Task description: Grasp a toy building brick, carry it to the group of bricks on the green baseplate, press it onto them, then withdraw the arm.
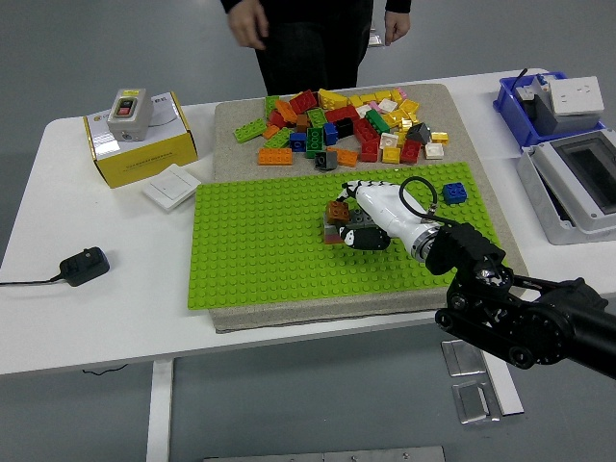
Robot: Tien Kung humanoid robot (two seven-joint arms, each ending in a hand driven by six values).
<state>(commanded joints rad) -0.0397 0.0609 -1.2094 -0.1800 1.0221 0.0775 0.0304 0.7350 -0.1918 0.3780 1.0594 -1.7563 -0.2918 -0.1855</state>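
The right hand [364,214] lies low over the green baseplate [260,260], its fingers [350,237] curled down onto the small group of bricks [337,219] that sits under and just ahead of the fingertips; an orange-brown brick shows at the tips, with dark and grey pieces beneath the knuckles. The fingers seem closed around the cluster, though which single brick they clamp I cannot tell, since the palm hides the contact. Judging by this, the grasp and the carry look done and the press is either in hand or just finished; the release and the pulling back of the arm are left. A lone blue brick [455,193] stands on the baseplate behind the wrist, well apart from the fingers. The loose brick pile [346,125] lies on the beige mat [236,120] beyond the fingertips, clear of them. A person [308,38] stands at the far side, hands raised off the table. The left arm is nowhere in view
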